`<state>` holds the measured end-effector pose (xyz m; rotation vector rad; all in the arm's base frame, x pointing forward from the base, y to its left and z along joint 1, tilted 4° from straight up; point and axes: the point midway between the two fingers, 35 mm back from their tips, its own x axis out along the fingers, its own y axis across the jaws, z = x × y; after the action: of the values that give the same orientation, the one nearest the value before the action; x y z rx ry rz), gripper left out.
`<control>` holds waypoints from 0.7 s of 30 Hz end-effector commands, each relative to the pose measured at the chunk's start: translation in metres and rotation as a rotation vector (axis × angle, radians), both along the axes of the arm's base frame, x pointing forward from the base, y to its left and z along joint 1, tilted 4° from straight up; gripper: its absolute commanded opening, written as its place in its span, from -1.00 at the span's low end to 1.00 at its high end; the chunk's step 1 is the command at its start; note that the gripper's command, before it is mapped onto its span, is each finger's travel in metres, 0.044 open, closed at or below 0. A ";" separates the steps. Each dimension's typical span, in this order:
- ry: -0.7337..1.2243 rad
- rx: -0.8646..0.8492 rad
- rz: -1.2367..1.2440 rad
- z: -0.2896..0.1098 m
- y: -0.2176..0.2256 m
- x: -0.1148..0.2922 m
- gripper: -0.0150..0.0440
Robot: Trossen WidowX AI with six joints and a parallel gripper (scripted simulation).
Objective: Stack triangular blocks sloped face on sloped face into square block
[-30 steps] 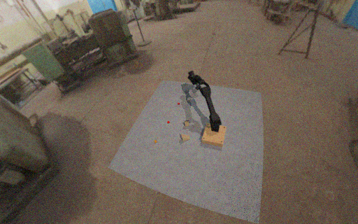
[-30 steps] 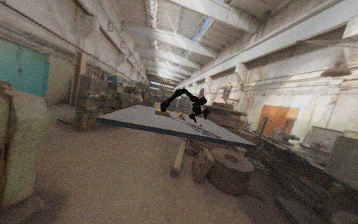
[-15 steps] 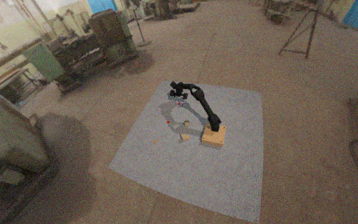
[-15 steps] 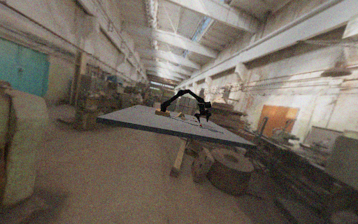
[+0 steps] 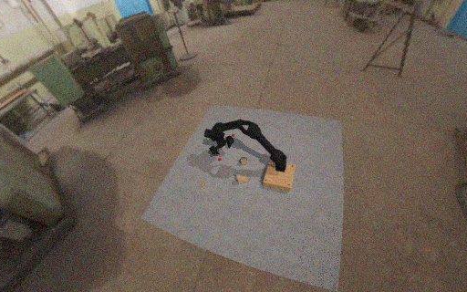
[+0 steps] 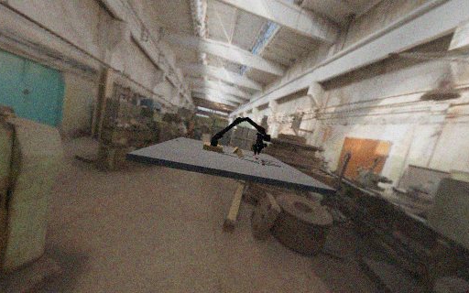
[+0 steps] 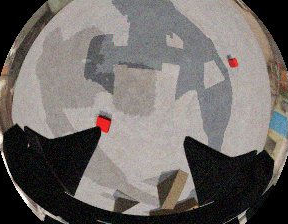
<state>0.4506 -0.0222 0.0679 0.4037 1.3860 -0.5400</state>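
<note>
Two small tan triangular blocks lie apart on the grey table top. One block lies nearer the arm's reach; the other block lies just in front of it, left of the arm's wooden base. My gripper is open and empty. It hangs above the table, left of and beyond both blocks, touching neither. In the wrist view the blocks show only as tan shapes at the bottom edge between the fingers.
Small red markers and an orange marker lie on the table near the gripper. The table's left edge is some way from the blocks. Workshop machines stand on the floor around the table.
</note>
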 end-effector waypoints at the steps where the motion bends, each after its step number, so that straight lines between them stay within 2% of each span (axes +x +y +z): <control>1: 0.122 0.005 0.257 0.004 0.064 -0.032 1.00; 12: 0.485 0.035 0.940 0.019 0.195 -0.151 1.00; 14: 0.522 0.039 1.004 0.021 0.204 -0.164 1.00; 21: 0.528 0.038 1.013 0.021 0.205 -0.166 1.00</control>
<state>0.2878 0.1835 0.0853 -0.4525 1.8757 0.2304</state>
